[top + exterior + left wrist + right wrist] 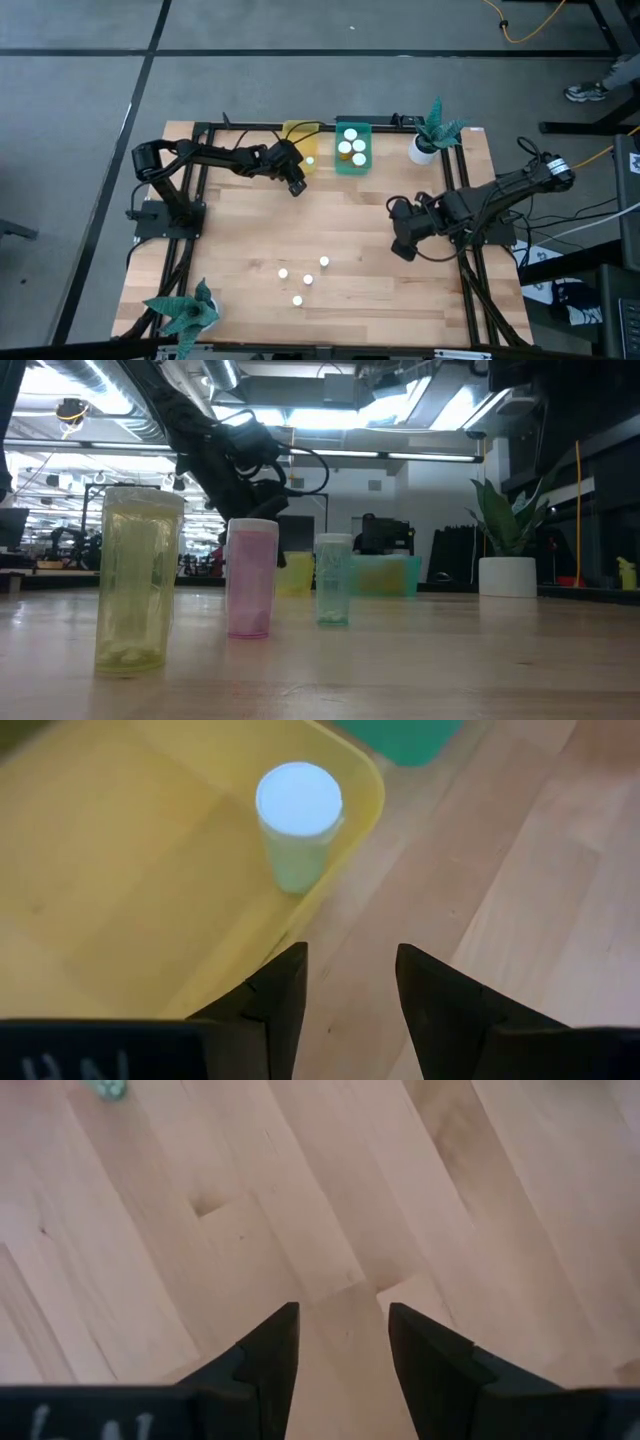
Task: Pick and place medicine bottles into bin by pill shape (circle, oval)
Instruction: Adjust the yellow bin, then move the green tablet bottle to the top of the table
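1. Your left gripper (296,185) hangs at the near edge of the yellow bin (300,135) on the table's far side. Its fingers (280,990) stand apart with nothing between them, only bare wood and the bin's rim showing in the gap.
2. Inside the yellow bin stands one white-capped bottle (298,825), close to the corner nearest that gripper.
3. The teal bin (352,162) sits just right of the yellow one, holding four white-capped bottles (351,150).
4. Four more bottles (303,280) stand loose on the near middle of the table (240,240), well apart from both bins.
5. Your right gripper (404,247) waits over bare wood on the right side, fingers parted and empty.
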Available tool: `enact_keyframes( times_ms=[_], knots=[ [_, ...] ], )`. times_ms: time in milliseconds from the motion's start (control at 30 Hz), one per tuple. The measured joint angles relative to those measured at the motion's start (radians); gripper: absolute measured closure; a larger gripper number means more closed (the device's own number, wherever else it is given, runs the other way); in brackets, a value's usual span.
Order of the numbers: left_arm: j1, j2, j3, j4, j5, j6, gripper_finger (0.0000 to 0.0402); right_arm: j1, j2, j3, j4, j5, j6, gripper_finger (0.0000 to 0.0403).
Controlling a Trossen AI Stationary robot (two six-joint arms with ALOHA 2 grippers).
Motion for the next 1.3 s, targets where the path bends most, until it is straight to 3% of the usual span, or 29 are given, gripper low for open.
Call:
enact_keyframes(
  times_ms=[733, 833, 933, 1033, 1300],
  knots=[
    [-0.057, -0.021, -0.001, 0.01, 0.007, 0.005, 0.0252, 0.083, 0.001, 0.0, 0.009, 0.0, 0.052, 0.0245],
    [-0.079, -0.056, 0.0, 0.001, 0.008, 0.005, 0.0252, 0.115, 0.001, -0.01, 0.03, 0.058, 0.031, 0.0245],
    [-0.107, -0.116, 0.0, -0.021, 0.01, 0.005, 0.0252, 0.151, 0.001, -0.057, 0.099, 0.179, -0.061, 0.0245],
    [-0.145, -0.195, 0.0, -0.047, 0.01, 0.005, 0.0252, 0.168, 0.001, -0.125, 0.225, 0.229, -0.192, 0.0245],
    [-0.325, -0.349, 0.0, -0.16, 0.055, 0.001, 0.0252, 0.136, -0.003, -0.331, 0.6, 0.204, -0.277, 0.0245]
  ],
)
